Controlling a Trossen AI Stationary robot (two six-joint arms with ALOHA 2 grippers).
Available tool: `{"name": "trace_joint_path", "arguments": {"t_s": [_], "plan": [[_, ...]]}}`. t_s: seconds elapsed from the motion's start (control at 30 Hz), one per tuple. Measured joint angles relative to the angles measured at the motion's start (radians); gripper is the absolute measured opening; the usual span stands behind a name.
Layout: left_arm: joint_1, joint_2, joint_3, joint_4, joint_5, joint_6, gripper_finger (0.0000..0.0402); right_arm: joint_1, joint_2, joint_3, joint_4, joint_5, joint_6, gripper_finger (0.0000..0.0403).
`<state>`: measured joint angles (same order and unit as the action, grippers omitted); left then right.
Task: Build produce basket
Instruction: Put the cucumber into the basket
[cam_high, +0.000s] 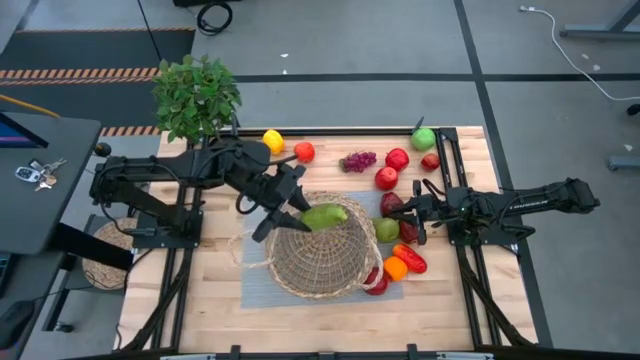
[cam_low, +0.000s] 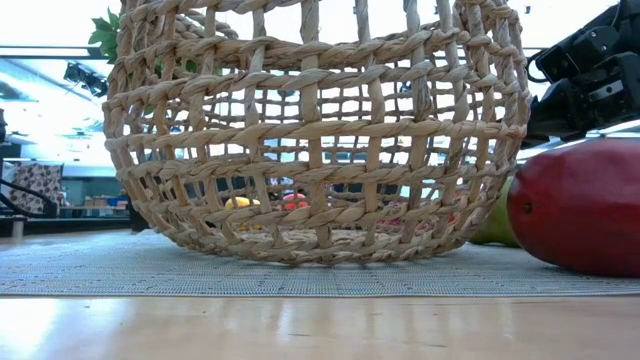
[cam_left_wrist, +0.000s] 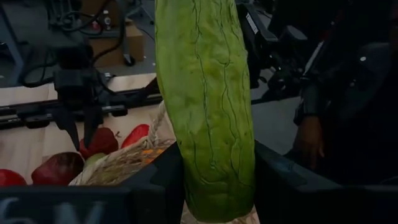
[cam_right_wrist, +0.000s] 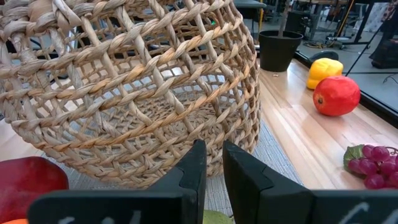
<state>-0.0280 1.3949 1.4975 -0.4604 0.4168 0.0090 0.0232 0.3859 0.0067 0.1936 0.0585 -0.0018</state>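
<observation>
We are holding the cucumber (cam_high: 325, 216) clamped in our left gripper (cam_high: 297, 218) over the basket (cam_high: 318, 252) rim. Our right gripper (cam_high: 418, 214), fingers closed and empty, is waiting beside the basket. Releasing here, we are risking the cucumber tipping outside.

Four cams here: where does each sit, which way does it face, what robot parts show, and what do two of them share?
High: overhead, straight down; both arms, left gripper holding cucumber over basket.
Low: table height, level through the basket; an arm upper right.
Left wrist: past its fingers clamping cucumber.
Right wrist: past right gripper, shut, at basket.
Shared: high and left wrist show the cucumber.
</observation>
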Motion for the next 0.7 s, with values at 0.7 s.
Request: {"name": "trace_joint_path", "arguments": {"t_s": [0.7], "plan": [[-0.095, 0.226, 0.071, -0.288, -0.128, -0.227, 0.0147, 0.0, 0.0, 0.0, 0.015, 0.0, 0.0, 0.0061]]}}
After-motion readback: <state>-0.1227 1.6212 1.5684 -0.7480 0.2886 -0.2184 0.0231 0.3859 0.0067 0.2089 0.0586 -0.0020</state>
